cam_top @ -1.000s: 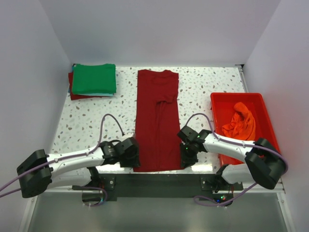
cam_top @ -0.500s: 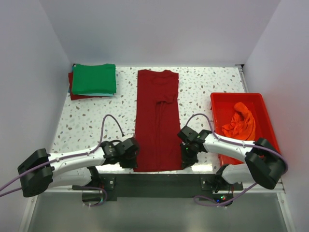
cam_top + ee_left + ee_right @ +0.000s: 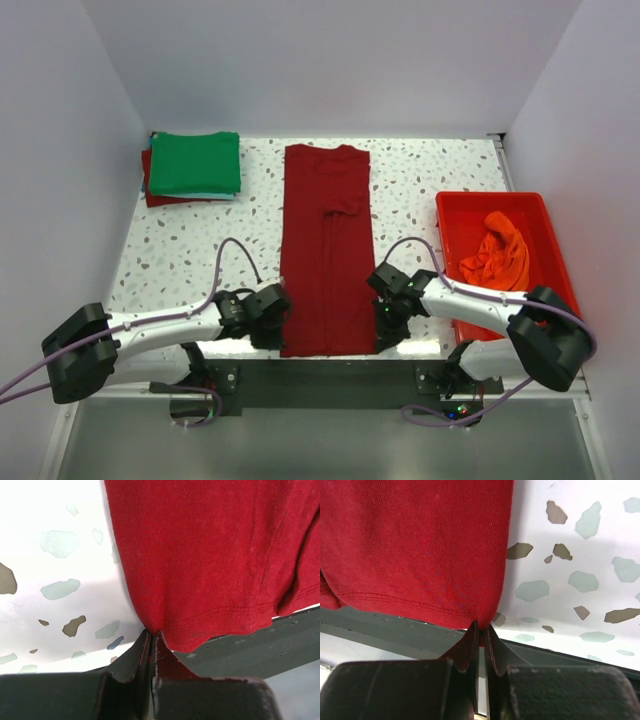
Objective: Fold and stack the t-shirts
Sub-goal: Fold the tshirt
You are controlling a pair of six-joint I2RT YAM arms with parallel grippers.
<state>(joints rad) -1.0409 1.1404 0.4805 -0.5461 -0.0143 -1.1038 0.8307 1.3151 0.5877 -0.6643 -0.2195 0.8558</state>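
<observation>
In the wrist views we see our left gripper [image 3: 151, 641] and right gripper [image 3: 481, 631] each clamped on a near hem corner of the dark red t-shirt [image 3: 325, 250]. Only overhead do we see it stretched lengthwise across the surface [image 3: 190, 250], with the folded green t-shirt [image 3: 195, 163] far left.

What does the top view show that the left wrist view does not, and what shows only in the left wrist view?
Only the top view: the green shirt folded at the far left, the tub at the right with the orange shirt in it, and the right claw at the near right corner of the red shirt. Only the left wrist view: up close, the left claw shut on that shirt's near left hem corner. Both: the red shirt and the speckled table.
</observation>
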